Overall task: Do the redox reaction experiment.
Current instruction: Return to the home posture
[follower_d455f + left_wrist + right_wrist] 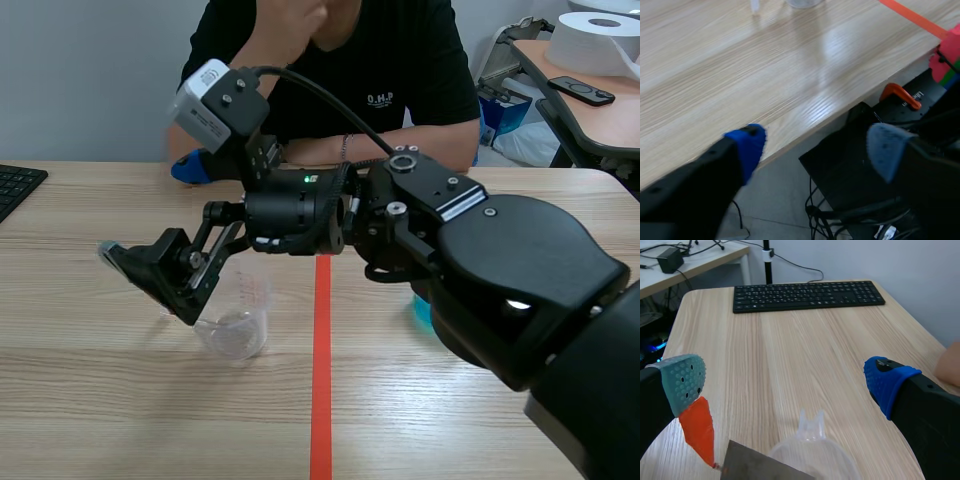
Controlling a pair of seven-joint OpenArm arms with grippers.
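A clear plastic beaker stands on the table left of the tape line and looks empty. My right arm reaches across from the right, and its gripper hangs open just above and to the left of the beaker. In the right wrist view the beaker's handle lies low between the wide-spread fingers of the right gripper. A flat grey piece with an orange-red wedge beside it shows close under the gripper; what it is I cannot tell. A beaker of blue liquid peeks out behind the right arm. My left gripper is open over the table's front edge, holding nothing.
A person sits across the table with a forearm resting on it. A black keyboard lies at the far left. Below the table's front edge are black equipment and an orange clamp. A side table with a paper roll stands at the back right.
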